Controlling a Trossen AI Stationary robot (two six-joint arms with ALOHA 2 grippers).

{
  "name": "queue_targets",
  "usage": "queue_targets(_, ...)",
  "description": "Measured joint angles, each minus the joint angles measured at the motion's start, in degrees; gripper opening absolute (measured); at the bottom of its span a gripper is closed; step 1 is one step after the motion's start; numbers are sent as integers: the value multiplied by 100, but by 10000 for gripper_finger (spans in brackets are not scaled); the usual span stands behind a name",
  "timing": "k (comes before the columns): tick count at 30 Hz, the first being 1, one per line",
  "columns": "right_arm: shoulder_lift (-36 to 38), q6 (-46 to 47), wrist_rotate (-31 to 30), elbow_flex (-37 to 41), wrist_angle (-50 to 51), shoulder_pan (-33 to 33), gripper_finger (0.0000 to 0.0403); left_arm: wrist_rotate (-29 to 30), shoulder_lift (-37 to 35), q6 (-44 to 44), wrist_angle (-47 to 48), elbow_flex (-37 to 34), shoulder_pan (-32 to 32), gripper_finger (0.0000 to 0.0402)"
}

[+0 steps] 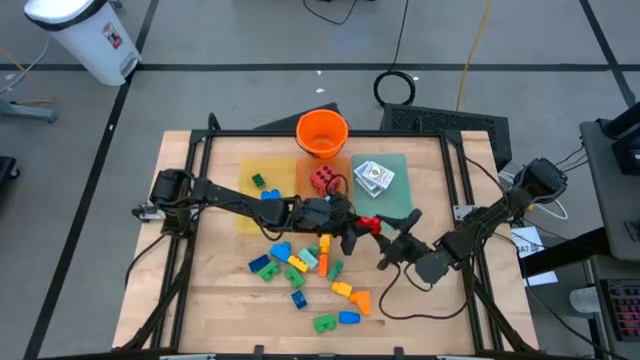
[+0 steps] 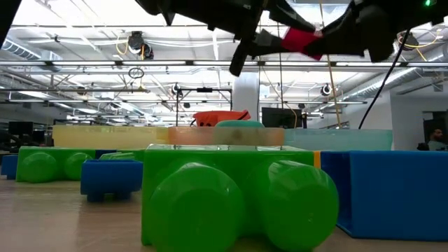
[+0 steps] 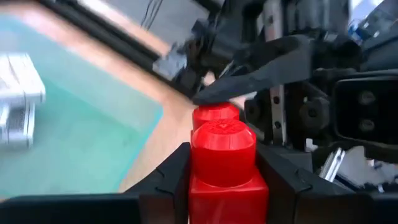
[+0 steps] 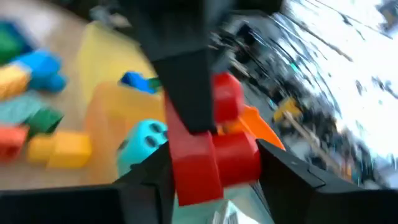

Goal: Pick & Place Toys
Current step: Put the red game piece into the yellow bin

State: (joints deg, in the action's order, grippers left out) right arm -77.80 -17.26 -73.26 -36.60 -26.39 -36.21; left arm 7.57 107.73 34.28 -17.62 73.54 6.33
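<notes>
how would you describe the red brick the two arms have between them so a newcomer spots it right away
Start at the orange bucket on the table's far edge and come toward the middle, where the left gripper and right gripper meet above the wood. The red brick sits between both sets of fingers, off the table. It is the only brick in the air; most others lie loose on the wood.

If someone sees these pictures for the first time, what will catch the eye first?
The eye goes first to the small red plastic building brick held above the middle of the wooden table, where the left hand and the right hand meet around it. Next comes the bright orange plastic bucket at the table's far edge. Many multicoloured plastic bricks lie scattered below the arms.
</notes>
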Motion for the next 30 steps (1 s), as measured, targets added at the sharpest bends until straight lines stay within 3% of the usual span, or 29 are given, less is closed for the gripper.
queue_targets(2,176,253,-360,0,7,-122,194,18,-16,-36,-8,6,-7,135)
queue_targets(5,586,579,-407,2,36,-417,226,14,-47,-78,-17,8,-2,135)
queue_targets(12,1675,1855,962,-1,1002,-994,274,26,-151,-189,154,-7,-87,135)
queue_targets(16,2112,2567,1003,4,1888,-1234,281,139,-596,-470,761,-17,-156,135)
queue_targets(24,2594,2818,1008,15,2500,-1570,263,2188,-2118,-1176,2134,-194,345,135)
queue_targets(30,2822,2858,1014,163,2526,-1680,250,3140,-2890,-979,2371,-949,749,135)
